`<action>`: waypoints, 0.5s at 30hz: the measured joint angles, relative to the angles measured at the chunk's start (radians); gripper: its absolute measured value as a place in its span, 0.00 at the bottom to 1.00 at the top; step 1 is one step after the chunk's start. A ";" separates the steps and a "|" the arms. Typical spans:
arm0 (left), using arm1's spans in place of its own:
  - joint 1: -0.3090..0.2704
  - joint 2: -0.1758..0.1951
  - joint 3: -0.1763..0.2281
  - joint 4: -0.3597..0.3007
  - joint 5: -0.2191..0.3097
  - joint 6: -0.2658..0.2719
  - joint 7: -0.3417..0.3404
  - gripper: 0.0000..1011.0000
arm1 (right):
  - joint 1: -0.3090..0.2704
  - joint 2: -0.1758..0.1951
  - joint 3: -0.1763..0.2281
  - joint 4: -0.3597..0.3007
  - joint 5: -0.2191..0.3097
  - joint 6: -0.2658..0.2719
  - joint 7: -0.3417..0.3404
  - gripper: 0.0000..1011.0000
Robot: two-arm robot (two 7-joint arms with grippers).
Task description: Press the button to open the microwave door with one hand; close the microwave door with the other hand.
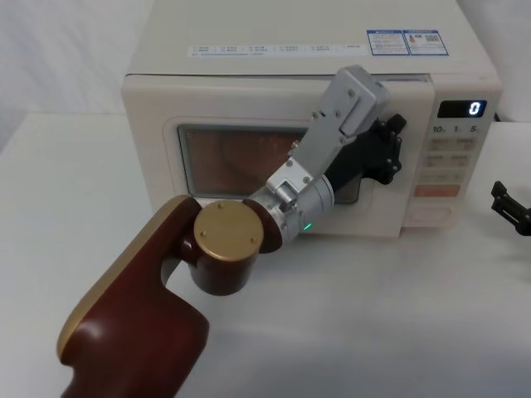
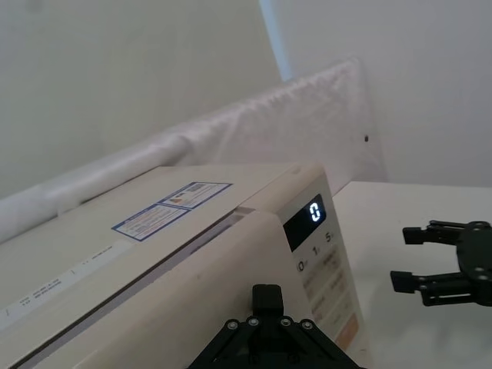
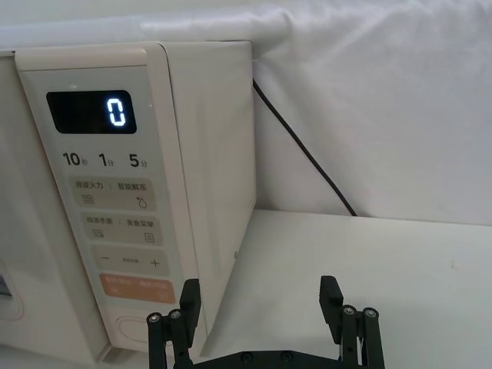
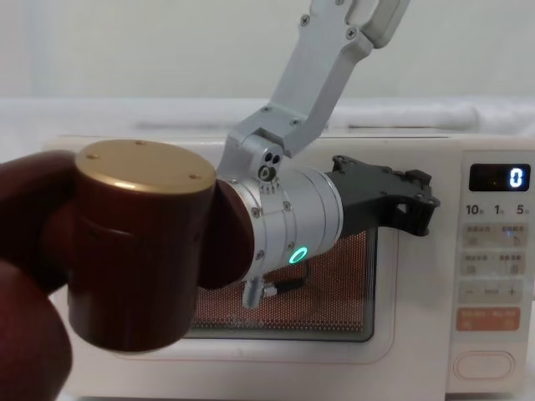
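Cream microwave door with dark window sat nearly shut under the left gripper, fingers unreadable, apparently pushing it closed, while the open-jawed right gripper idled at three o'clock.

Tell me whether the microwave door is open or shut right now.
Very nearly shut. The microwave door sits slightly proud of the control panel in the head view, with the left gripper at its upper right edge.

Lab-like test setup, bare white table, white sheet backdrop, lone microwave
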 joint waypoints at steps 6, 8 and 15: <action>-0.009 -0.018 -0.010 0.026 0.014 -0.006 0.004 0.00 | 0.000 0.000 0.000 0.000 0.000 0.000 0.000 0.99; -0.014 -0.025 -0.015 0.035 0.017 -0.007 0.004 0.00 | 0.000 0.000 0.000 0.000 0.000 0.000 0.000 0.99; -0.027 -0.038 -0.028 0.051 0.026 -0.013 0.005 0.00 | 0.000 0.000 0.000 0.000 0.000 0.000 0.000 0.99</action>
